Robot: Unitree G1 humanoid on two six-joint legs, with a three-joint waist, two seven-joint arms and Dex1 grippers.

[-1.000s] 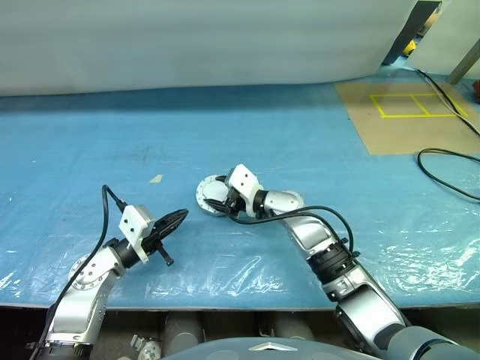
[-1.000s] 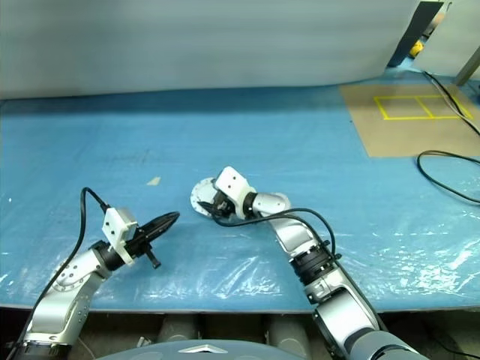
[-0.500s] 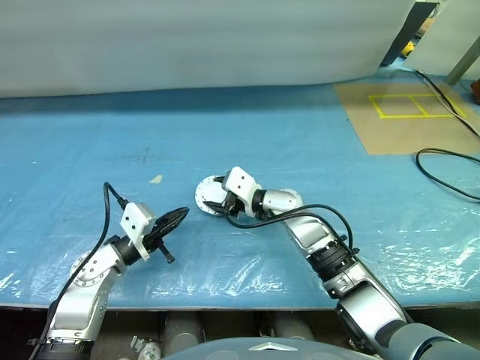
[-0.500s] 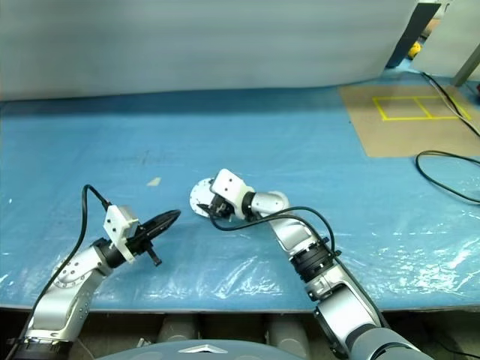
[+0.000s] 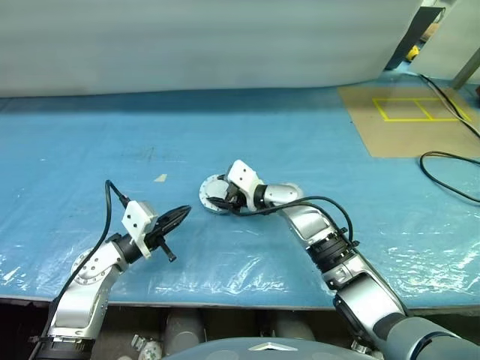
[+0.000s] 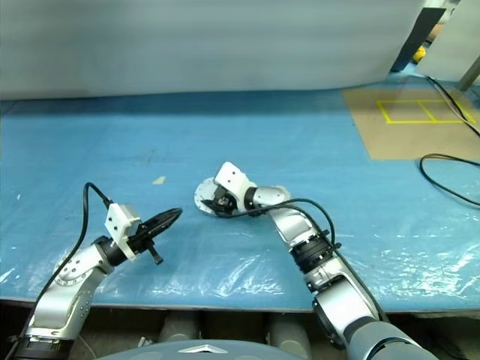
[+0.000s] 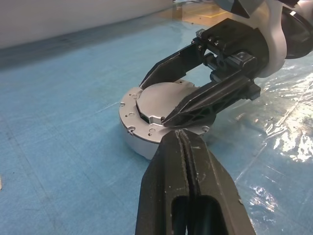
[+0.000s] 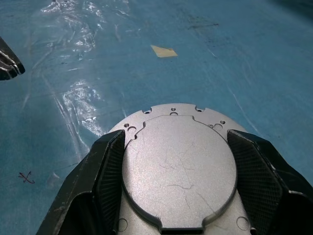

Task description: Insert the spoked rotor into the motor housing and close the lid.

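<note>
Right fingers point(image 8: 178, 176) spread astride lid point(image 8: 180, 164), unchanged | left fingers point(image 7: 188, 161) stay closed, empty | housing point(image 7: 139, 129) unmoved

A round grey motor housing point(image 5: 214, 194) is lying on the blue worktop point(image 5: 300, 142). The right hand point(image 5: 219, 198) is reaching over it, with a finger on each side. The left hand point(image 5: 178, 215) is hanging nearby, its fingers pressed together. A black cable point(image 5: 450, 172) is curling at the far right.

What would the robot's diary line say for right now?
right end effector: fingers either side of lid on motor housing | left end effector: shut, empty, nearby | surface: blue sheet
</note>
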